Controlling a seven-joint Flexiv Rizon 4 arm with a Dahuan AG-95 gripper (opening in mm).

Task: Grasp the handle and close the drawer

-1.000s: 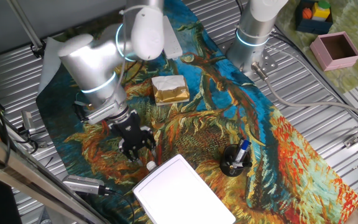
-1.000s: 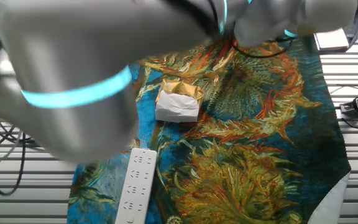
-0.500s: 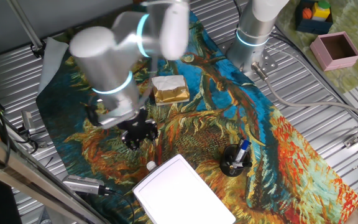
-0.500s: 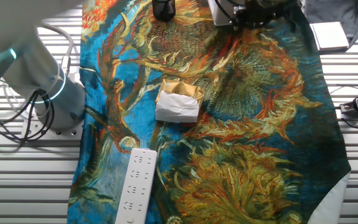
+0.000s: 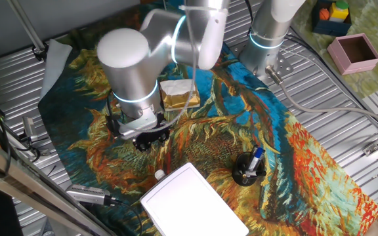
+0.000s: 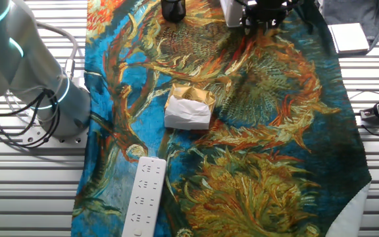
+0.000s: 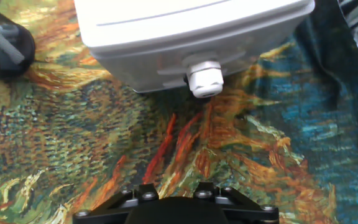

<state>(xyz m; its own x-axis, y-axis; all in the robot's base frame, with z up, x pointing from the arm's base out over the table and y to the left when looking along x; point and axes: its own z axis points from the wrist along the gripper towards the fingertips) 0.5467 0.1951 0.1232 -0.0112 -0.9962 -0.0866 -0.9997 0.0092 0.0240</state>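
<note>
The white flat-topped box [image 5: 192, 203] stands at the near edge of the painted cloth. In the hand view its front [image 7: 160, 59] fills the top, and the drawer sits pushed in, with only its front showing. The handle [image 7: 204, 81], a small round white knob, sticks out of that front; it also shows in one fixed view [image 5: 158, 174]. My gripper [image 5: 151, 139] is a little back from the knob, pointing down at the cloth and touching nothing. Its two finger blocks stand apart at the bottom of the hand view [image 7: 174, 198]. It is empty. It also shows at the top of the other fixed view [image 6: 265, 10].
A white-and-gold block [image 5: 179, 94] lies behind my arm. A black pen cup [image 5: 248, 169] stands right of the box. A white power strip [image 6: 143, 194] lies on the cloth's edge. A pink box [image 5: 353, 54] sits far right. The arm base [image 5: 271, 33] stands at the back.
My gripper has drawn back from the knob, away from the box. The arm has swung round and no longer blocks the other fixed view.
</note>
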